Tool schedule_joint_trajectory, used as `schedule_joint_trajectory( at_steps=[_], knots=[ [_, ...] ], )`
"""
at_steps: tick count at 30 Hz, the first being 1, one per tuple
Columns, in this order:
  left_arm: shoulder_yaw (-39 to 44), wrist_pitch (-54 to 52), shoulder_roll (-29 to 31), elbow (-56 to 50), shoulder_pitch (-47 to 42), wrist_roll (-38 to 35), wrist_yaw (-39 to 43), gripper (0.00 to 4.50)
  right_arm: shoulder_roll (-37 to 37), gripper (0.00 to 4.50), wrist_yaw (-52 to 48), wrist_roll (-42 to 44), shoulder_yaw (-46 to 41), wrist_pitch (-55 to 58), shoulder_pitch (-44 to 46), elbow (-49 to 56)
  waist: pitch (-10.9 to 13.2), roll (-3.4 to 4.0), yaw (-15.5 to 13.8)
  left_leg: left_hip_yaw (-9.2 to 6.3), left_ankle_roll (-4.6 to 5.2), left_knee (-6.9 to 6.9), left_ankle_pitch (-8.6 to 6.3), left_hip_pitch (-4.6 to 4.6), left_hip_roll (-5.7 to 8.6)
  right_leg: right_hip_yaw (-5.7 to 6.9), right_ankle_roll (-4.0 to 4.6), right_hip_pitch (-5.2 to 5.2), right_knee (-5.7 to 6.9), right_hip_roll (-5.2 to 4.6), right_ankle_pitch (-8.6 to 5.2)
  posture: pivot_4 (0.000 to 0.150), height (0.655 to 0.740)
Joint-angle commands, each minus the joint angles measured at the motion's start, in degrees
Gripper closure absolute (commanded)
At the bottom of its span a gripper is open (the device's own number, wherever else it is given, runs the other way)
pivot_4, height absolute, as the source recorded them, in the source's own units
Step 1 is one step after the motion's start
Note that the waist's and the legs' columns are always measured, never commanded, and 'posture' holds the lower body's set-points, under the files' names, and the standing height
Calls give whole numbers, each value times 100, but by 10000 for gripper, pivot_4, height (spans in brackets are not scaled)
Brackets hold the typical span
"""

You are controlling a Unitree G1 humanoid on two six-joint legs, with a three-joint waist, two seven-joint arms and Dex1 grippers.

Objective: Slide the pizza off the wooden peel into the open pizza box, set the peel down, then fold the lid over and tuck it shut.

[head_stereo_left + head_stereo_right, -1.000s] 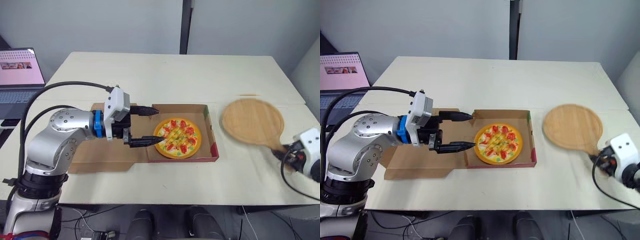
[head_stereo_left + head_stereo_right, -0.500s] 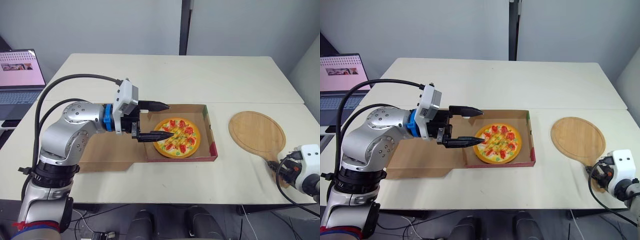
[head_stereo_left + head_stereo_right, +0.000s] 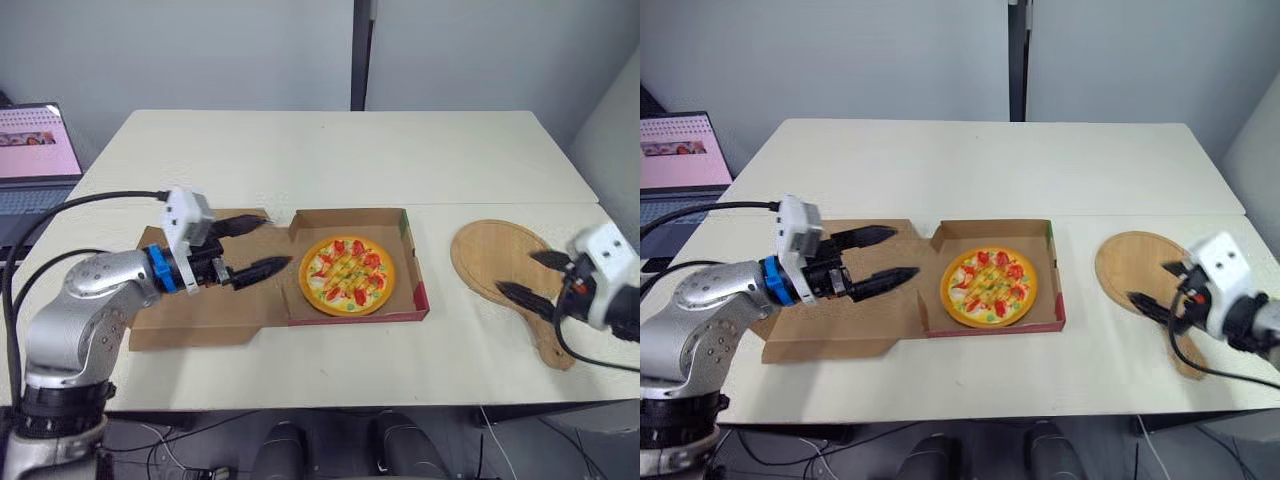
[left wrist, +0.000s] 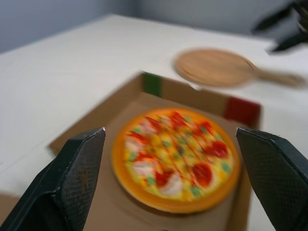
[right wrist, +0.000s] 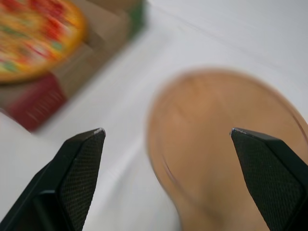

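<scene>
Pulled back since half a second ago, my left pincer (image 3: 278,243) hangs spread over the flat lid (image 3: 200,315) instead of above the pizza (image 3: 348,272), which lies in the box (image 3: 352,218) just beyond its tips. My right pincer (image 3: 514,272) has come up, spread wide, over the peel (image 3: 490,240) on the table (image 3: 300,160). Its wrist view blurs the paddle beneath, and in the head views it hides part of the handle (image 3: 555,350).

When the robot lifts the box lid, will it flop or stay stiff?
Probably bendy: the lid looks like one thin flat cardboard sheet, so likely light. It should swing at the fold joining it to the box, not slide.
</scene>
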State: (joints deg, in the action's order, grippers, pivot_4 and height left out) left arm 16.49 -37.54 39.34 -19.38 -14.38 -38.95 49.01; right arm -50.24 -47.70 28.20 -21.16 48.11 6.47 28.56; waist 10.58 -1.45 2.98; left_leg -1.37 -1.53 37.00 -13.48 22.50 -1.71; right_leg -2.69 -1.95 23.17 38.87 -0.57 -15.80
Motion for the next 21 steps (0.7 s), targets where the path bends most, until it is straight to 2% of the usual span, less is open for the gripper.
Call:
schedule_joint_trajectory(
  at_steps=[1, 5, 11, 13, 16, 21],
  knots=[
    [949, -638, -366, -394, 464, -804, -1047, 0, -80, 197, -413, 217, 717, -267, 872, -111, 2, -5, -14, -2, 0, 0, 0, 3, 1, 2, 0, 1, 0, -2, 0, 1500, 7325],
    [1939, -1265, -929, -725, 1307, -1983, -2268, 0, 55, 197, -852, 91, 1727, -599, 1923, -498, -1, -13, -60, -8, 0, 1, 0, 5, -1, 9, 1, 2, -2, -12, 1, 1500, 7325],
    [2885, -1273, -1764, -1174, 2738, -4046, -4343, 0, 284, 197, -1525, 159, 2569, -816, 2830, -786, -6, -24, -125, -11, 0, 3, 0, 6, -2, 9, 22, 1, 0, -55, 14, 1500, 7325],
    [3012, -1090, -1890, -1144, 3212, -4883, -4976, 0, 352, 197, -1693, 189, 2731, -844, 2982, -787, -8, -28, -139, -15, 0, 2, 0, 9, 1, 12, 25, 1, -4, -60, 16, 1500, 7325],
    [2984, -927, -1911, -1152, 3928, -5804, -5487, 0, 513, 197, -1814, 234, 2883, -862, 3172, -829, -14, -38, -153, -23, 0, 3, 0, 10, -1, 16, 27, 1, -6, -71, 16, 1500, 7325],
    [2695, -434, -1911, -1114, 4342, -6716, -6178, 0, 691, 197, -1868, 272, 2982, -826, 3357, -884, -16, -40, -156, -13, 0, 3, 0, 8, 1, 19, 46, 0, -6, -57, 4, 1500, 7325]
  ],
)
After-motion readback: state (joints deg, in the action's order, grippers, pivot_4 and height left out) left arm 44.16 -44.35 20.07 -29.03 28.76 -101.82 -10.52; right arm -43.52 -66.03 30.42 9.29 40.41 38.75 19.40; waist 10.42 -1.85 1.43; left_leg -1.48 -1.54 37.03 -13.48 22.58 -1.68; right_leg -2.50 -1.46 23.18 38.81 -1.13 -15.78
